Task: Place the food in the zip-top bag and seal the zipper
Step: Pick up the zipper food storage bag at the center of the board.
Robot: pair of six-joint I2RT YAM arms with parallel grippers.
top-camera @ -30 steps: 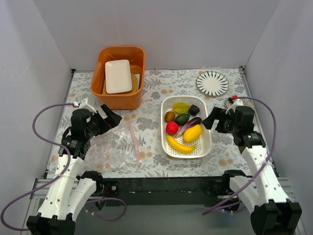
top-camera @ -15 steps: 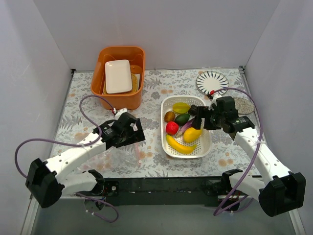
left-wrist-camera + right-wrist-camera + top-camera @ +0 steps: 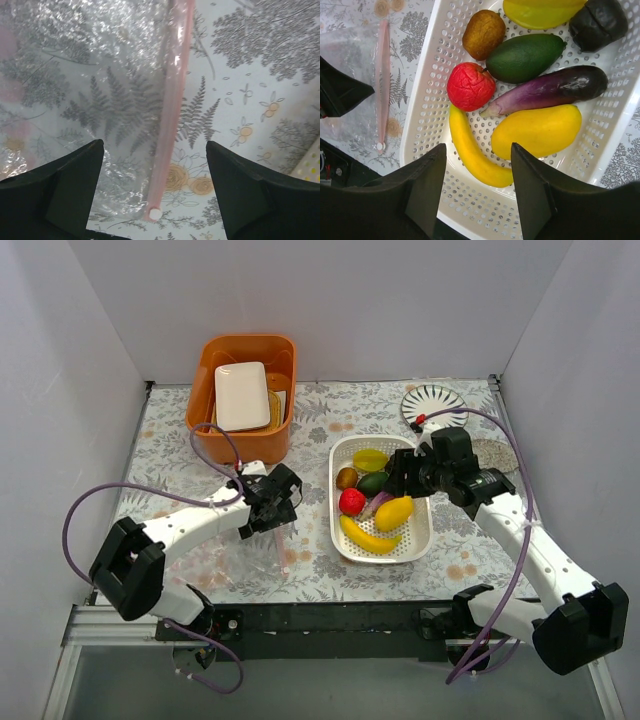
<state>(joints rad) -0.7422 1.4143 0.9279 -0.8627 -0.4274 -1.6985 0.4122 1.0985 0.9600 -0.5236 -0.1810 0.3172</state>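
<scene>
The food lies in a white perforated basket (image 3: 420,530): a yellow banana (image 3: 470,150), red fruit (image 3: 470,86), purple eggplant (image 3: 545,91), yellow mango (image 3: 537,131), green avocado (image 3: 525,57) and a brown piece (image 3: 483,34). My right gripper (image 3: 477,150) is open and empty, hovering above the eggplant. The clear zip-top bag (image 3: 235,545) lies flat left of the basket. Its pink zipper (image 3: 172,100) runs between my left gripper's fingers. My left gripper (image 3: 154,150) is open above the strip, which ends in a white tip (image 3: 154,214).
An orange bin (image 3: 243,445) holding a white plate (image 3: 242,395) stands at the back left. A striped plate (image 3: 434,408) and a grey round mat (image 3: 497,453) lie at the back right. White walls close three sides.
My left arm has reached right and down from the table's left side to above the bag's zipper. My right arm has moved left from the basket's right side to over the food.
</scene>
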